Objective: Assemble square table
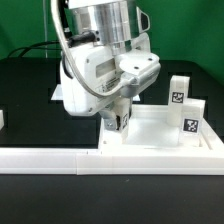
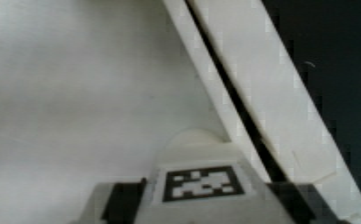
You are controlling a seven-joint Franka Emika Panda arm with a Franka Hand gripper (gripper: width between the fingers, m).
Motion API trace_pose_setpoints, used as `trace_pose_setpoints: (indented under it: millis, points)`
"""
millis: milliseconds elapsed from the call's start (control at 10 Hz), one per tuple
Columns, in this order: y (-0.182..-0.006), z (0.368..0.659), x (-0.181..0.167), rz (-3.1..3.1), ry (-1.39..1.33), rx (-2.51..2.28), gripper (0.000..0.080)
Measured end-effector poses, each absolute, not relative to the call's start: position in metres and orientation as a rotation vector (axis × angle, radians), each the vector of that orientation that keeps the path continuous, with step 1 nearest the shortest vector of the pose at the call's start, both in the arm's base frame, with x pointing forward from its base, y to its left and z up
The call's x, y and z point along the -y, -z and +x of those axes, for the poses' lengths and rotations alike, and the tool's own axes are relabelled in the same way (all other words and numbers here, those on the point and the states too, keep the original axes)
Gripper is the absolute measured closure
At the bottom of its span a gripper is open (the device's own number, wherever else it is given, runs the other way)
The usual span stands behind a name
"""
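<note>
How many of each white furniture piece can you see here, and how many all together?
Square tray-like top: 1
Leg standing upright on the top, at the exterior view's right: 2
Leg held in the pincer, tag showing in the wrist view: 1
Total: 4 pieces

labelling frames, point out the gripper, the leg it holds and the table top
gripper [image 1: 119,122]: exterior view, between its fingertips
held leg [image 2: 202,181]: wrist view, its tagged face
table top [image 1: 150,131]: exterior view, bare floor of the tray
</note>
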State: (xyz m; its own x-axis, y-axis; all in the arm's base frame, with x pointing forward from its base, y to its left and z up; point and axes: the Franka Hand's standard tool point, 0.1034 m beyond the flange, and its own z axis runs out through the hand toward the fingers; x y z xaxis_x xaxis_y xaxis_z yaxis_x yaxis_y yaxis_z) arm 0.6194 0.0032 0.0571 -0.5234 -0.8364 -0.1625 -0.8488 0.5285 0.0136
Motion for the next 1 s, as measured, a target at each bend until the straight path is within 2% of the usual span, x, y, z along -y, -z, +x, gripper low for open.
trace_pose_setpoints:
  millis: [700, 800, 900, 1000]
  points:
    - [-0.056, 0.6149, -0.0002, -1.352, -0.128, -2.714, 0.0492]
    - [-0.0558, 0.6148, -0.0002, -1.352, -0.128, -2.714, 0.0316]
    - [-0.0556, 0.6147, -0.0011, -1.355, -0.129, -2.713, 0.0187]
    - [-0.0557, 0.6141, -0.0058, -1.446, -0.128, -2.666, 0.016]
